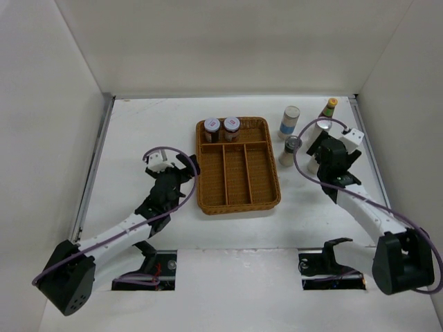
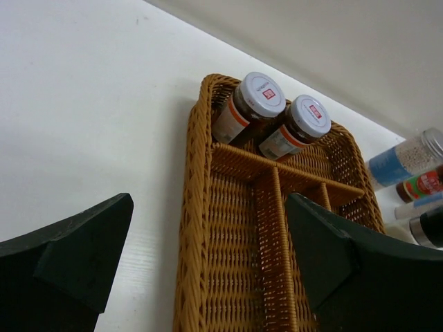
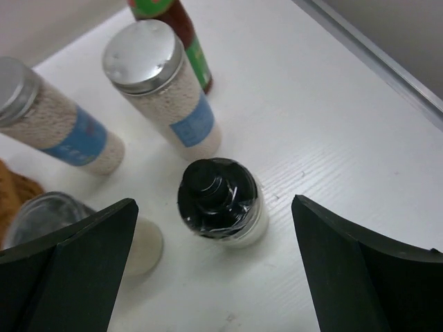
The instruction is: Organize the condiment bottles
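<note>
Black cap first: the black-capped bottle [image 3: 221, 202] stands upright on the tabletop [image 3: 332, 104], to the right of the wicker tray [image 1: 239, 207]. My right tool [image 3: 212, 207] hangs over it with its fingers spread wide, one on each side, gripping nothing. To pick it well I would come straight down with the bottle centred, then close low on the pale body rather than on the glossy cap.

The nearer silver-topped cylinder [image 3: 163, 90] stands just beyond the bottle. A short jar [image 3: 41, 214] is half hidden behind one finger. The descent should stay clear of both. The second cylinder [image 3: 52, 121] and the red sauce bottle [image 3: 181, 31] stand further back, out of the way.

My left tool [image 2: 209, 204] is wide open too, holding nothing, just beside the tray's left rim. In the tray, the far crosswise compartment holds a white-lidded jar [image 2: 250, 107] and its twin [image 2: 299, 126], side by side. The three long compartments hold nothing.
</note>
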{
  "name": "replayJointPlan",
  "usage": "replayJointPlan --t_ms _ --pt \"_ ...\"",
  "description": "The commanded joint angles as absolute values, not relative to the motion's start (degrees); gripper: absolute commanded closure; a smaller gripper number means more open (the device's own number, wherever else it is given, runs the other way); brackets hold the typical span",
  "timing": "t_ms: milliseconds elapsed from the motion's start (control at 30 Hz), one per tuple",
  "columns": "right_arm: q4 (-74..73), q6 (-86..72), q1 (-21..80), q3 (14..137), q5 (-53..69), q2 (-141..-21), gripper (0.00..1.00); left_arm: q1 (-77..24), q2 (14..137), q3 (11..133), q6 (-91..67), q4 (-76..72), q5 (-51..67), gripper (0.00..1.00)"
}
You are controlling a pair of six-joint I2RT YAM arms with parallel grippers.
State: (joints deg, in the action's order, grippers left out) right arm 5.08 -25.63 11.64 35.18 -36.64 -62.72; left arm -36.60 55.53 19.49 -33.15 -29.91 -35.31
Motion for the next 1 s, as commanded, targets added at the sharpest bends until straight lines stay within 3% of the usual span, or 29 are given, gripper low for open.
replayJointPlan --t_ms 0,433,567,633,833,967 --pt "3.08 -24.08 9.45 39.72 -35.60 -65.65 0.00 -36.17 52.91 16.01 -37.09 -34.19 -38.15 0.06" --pt "4.31 -25.75 5.84 45.00 -28.13 -79.62 0.01 -36.25 59.59 13.89 -38.06 -41.75 -34.10 0.05" --pt "4.83 -26.98 5.40 44.39 -28.91 -78.59 0.36 -35.81 59.50 13.54 -38.14 -41.75 -34.36 0.05" --pt "5.36 -27.42 5.49 43.25 -31.97 -73.51 0.45 -35.73 59.68 13.54 -38.14 -41.75 -34.54 0.05" --pt "4.13 -20.05 12.77 48.06 -42.10 -56.09 0.47 -35.37 60.91 13.45 -38.14 -42.27 -34.63 0.05" --pt "6.05 -17.23 22.08 55.44 -38.51 -58.17 0.47 -34.85 62.05 13.36 -38.23 -43.24 -34.45 0.05"
